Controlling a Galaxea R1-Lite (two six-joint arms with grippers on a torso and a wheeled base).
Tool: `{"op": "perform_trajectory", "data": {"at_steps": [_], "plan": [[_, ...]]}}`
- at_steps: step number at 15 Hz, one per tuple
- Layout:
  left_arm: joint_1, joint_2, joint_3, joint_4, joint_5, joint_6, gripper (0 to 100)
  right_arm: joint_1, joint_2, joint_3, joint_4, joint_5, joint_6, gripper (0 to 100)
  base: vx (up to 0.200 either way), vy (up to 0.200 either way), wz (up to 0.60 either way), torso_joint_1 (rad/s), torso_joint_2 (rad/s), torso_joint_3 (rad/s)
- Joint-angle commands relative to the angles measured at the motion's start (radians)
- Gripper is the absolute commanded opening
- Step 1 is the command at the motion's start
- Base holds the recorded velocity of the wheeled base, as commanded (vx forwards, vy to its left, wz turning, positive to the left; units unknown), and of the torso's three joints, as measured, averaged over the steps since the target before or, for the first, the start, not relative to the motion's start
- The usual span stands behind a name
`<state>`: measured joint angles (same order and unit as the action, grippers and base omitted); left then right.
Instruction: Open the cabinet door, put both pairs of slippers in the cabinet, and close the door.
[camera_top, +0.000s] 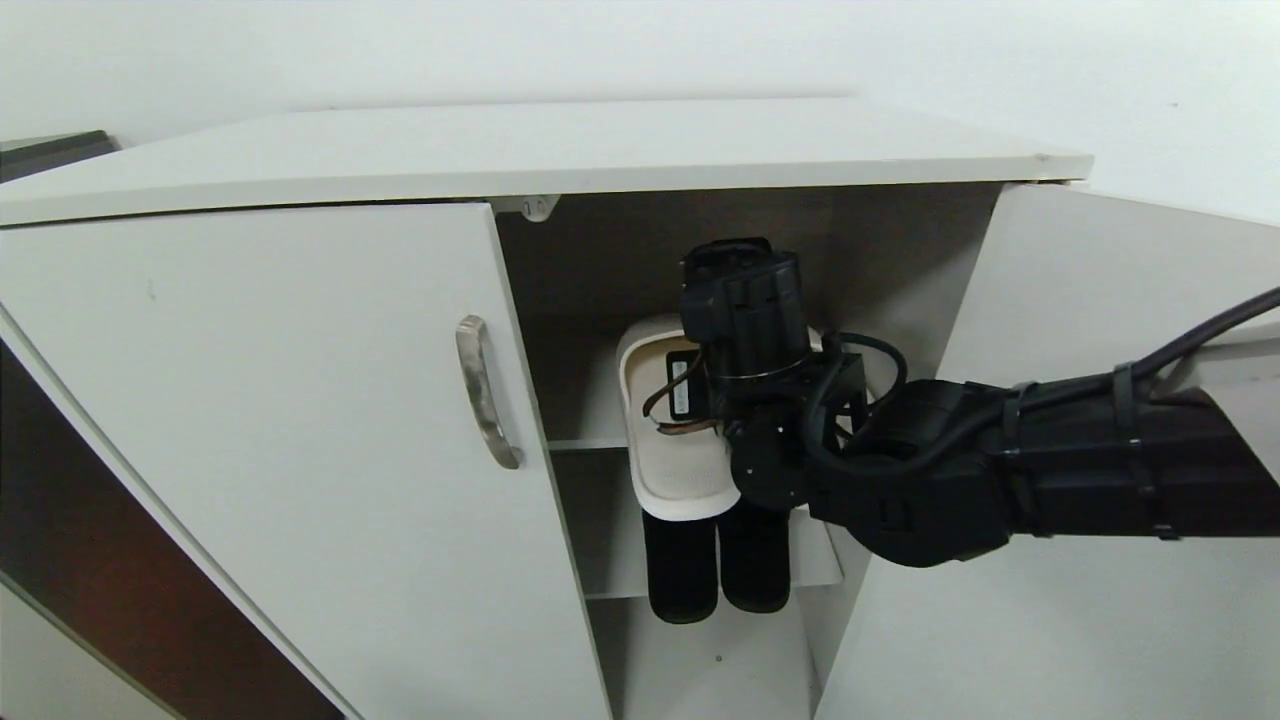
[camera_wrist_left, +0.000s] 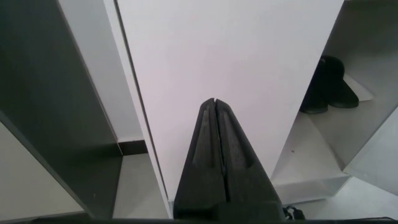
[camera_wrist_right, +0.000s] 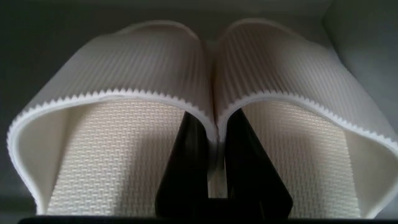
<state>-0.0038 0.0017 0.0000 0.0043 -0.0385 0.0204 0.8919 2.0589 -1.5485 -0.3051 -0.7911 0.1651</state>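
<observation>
The white cabinet (camera_top: 560, 150) has its right door (camera_top: 1080, 300) swung open and its left door (camera_top: 280, 420) closed. My right gripper (camera_wrist_right: 214, 149) is inside the open half, shut on a pair of white slippers (camera_top: 680, 470), pinching their two inner walls (camera_wrist_right: 211, 93) together at upper-shelf height. Their heels stick out past the shelf edge. A pair of black slippers (camera_top: 715, 565) lies on the lower shelf (camera_top: 620, 560), also poking forward. My left gripper (camera_wrist_left: 214, 102) is shut on nothing, pointing at the closed left door (camera_wrist_left: 230, 56); the black slippers (camera_wrist_left: 329, 87) show beside that door.
A metal handle (camera_top: 485, 390) sits on the closed left door. The upper shelf (camera_top: 590, 443) edge runs just left of the white slippers. The cabinet floor (camera_top: 700, 660) below the lower shelf is bare. A dark panel (camera_top: 110, 560) stands left of the cabinet.
</observation>
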Motion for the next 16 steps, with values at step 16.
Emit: {"op": "perform_trajectory", "data": {"at_steps": [16], "plan": [[0.001,0.000,0.000,0.000,0.002,-0.002,0,-0.074,0.155,-0.254,0.083,0.033,-0.019,0,0.000,0.000,0.00,0.000,0.00,0.000]]}}
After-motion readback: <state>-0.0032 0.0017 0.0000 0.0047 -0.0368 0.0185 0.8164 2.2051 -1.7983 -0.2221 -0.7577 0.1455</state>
